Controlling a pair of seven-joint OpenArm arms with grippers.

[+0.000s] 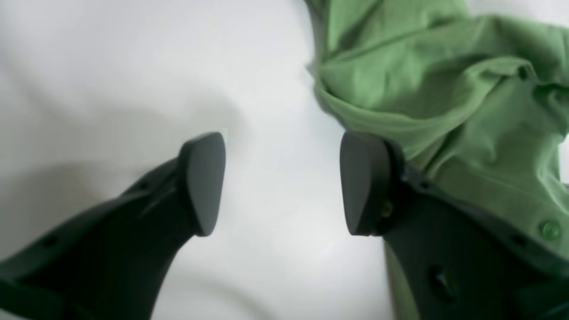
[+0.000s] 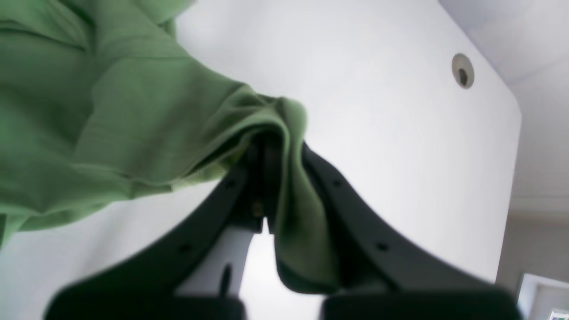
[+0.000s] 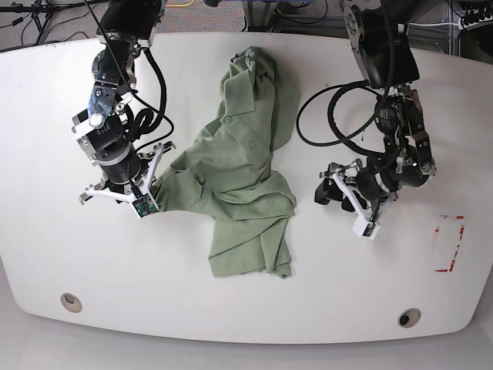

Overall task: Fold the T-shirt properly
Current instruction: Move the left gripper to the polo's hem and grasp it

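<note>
T-shirt position: the T-shirt [image 3: 243, 181] lies crumpled and twisted down the middle of the white tabletop [image 3: 231, 324], collar end toward the far edge, hem end toward the near edge, 1 sleeve pulled out toward the right arm.
Right claw: the right claw [image 2: 271, 155] is pressed together on a bunched fold of that sleeve; cloth drapes over 1 of its jaws in the right wrist view.
Left claw: the left claw [image 1: 282, 182] stands spread and holds nothing; bare tabletop shows between its jaws, and the cloth lies just beside and behind 1 jaw.
Risk 1: with only 1 corner held, any pull by the right claw would probably drag the whole heap sideways instead of spreading it, deepening the twist.
Risk 2: the pinch takes several layers at once, so the sleeve may stay balled up when laid down.
Risk 3: if the left claw closes where it is, it looks likely to catch nothing, or only a loose wrinkle near the placket button [image 1: 550, 230].
Surroundings: 2 round grommet holes [image 3: 71, 301] near the front edge, red tape marks [image 3: 451, 243] near the left arm's side, all well apart from the shirt.
In the way: nothing on the tabletop blocks either arm; the black cables [image 3: 331, 116] looping off the left arm hang near the shirt's edge and could brush it.
</note>
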